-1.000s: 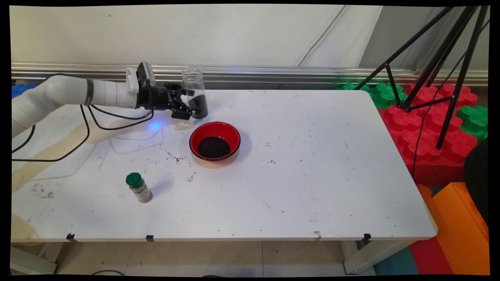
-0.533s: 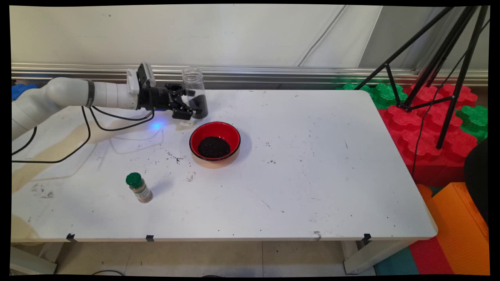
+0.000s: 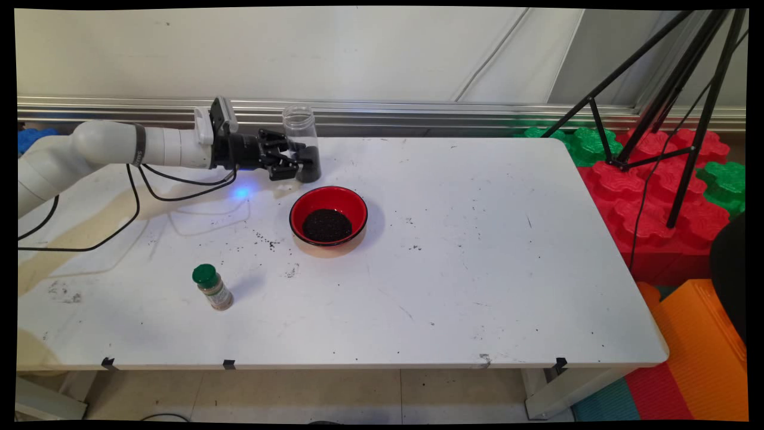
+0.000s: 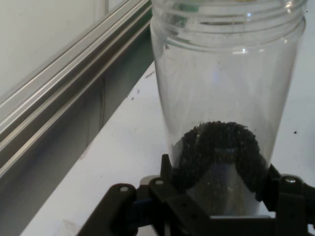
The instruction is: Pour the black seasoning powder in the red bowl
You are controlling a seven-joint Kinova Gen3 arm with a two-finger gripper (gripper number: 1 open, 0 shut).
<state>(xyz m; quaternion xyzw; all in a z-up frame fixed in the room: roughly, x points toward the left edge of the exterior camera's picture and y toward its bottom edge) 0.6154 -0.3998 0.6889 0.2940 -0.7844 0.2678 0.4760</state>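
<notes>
Gripping the clear jar (image 3: 300, 143) low on its body, the tool (image 3: 292, 165) reached in from nine o'clock in the main view. That lidless jar stood upright near the far edge of the surface (image 3: 453, 257), at about eleven o'clock from the red bowl (image 3: 328, 216) of dark grains; a green-capped spice bottle (image 3: 212, 287) stood well apart at seven o'clock. From the hand view, the tool (image 4: 216, 196) clasped the jar (image 4: 224, 98), transparent, thread-necked, with dark grains (image 4: 216, 152) banked at the bottom. Any tilt would likely spill them through the open mouth.
</notes>
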